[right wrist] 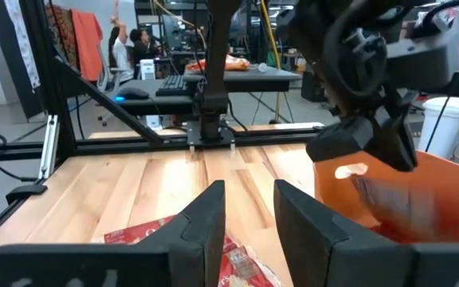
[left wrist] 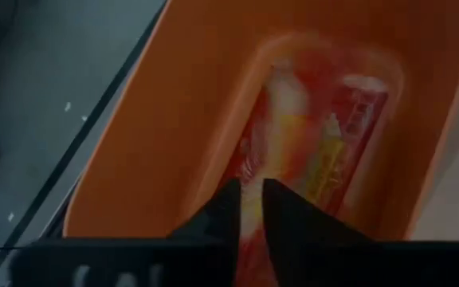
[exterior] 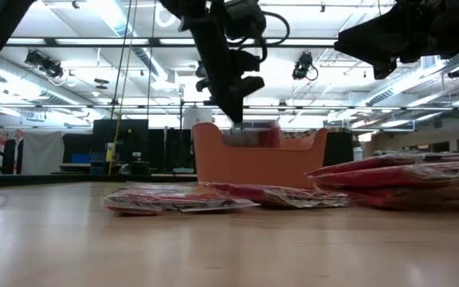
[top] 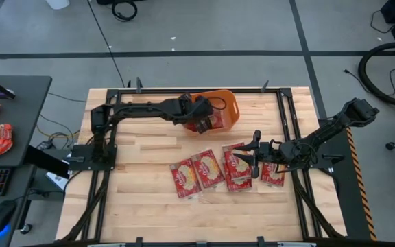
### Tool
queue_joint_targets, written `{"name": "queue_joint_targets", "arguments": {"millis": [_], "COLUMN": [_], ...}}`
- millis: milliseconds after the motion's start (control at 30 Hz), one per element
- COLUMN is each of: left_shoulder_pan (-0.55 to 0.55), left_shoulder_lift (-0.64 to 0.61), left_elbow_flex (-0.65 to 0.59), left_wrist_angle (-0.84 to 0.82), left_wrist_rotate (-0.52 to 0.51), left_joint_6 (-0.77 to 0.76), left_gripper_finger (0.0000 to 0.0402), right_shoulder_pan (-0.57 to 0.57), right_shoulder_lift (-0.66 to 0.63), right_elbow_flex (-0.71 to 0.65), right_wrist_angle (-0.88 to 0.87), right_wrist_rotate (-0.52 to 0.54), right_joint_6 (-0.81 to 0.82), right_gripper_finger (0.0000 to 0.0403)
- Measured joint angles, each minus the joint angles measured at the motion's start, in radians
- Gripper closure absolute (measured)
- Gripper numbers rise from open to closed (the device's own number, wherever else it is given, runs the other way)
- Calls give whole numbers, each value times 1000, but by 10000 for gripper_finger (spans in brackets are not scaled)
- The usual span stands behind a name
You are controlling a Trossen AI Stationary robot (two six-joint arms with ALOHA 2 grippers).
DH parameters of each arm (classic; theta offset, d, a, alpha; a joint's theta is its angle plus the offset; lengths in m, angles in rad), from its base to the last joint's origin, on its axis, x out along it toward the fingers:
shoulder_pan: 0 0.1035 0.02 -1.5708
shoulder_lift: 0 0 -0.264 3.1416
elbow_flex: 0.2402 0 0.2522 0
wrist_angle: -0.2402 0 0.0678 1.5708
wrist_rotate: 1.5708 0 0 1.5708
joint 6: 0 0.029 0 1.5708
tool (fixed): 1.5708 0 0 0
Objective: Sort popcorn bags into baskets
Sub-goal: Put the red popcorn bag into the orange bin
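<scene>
While L gripper (top: 199,118) hangs over orange basket (top: 228,103) at far centre, jaws opening to release 1 popcorn bag (left wrist: 317,159) inside, prob. for drop-off | R gripper (top: 252,156) above 5 bags (top: 208,168) mid-table, jaws slightly apart, empty | bare wood left + near, room to move

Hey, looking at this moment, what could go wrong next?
The left gripper is releasing a glossy red popcorn packet into the orange plastic tub; it may lean against the tub's wall instead of lying flat. The right gripper, open above overlapping red packets on the table, might pinch two.
</scene>
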State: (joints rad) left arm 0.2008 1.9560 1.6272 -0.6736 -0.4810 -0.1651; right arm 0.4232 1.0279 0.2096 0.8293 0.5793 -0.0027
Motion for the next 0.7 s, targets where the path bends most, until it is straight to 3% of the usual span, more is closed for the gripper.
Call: {"name": "queue_joint_targets", "arguments": {"millis": [133,267,333,500,700], "left_shoulder_pan": [-18,-70,-108,-220,-366], "left_shoulder_lift": [-3,-6,-6,-1,-1], "left_elbow_flex": [9,12,3,-48,-167], "left_wrist_angle": [7,-4,-5,-35,9], "left_wrist_rotate": [98,366,448,447,298], "left_joint_6": [86,263,340,451,476], "left_gripper_finger": [282,252,249,249,221], "right_shoulder_pan": [0,0,0,0,-1], "right_shoulder_lift": [0,0,0,0,0], "right_elbow_flex": [0,0,0,0,0], "right_wrist_angle": [-2,-3,-3,-4,-5], "right_wrist_rotate": [0,0,0,-1,-1], "right_joint_6": [0,0,0,0,0], "right_gripper_finger": [288,288,288,288,288]}}
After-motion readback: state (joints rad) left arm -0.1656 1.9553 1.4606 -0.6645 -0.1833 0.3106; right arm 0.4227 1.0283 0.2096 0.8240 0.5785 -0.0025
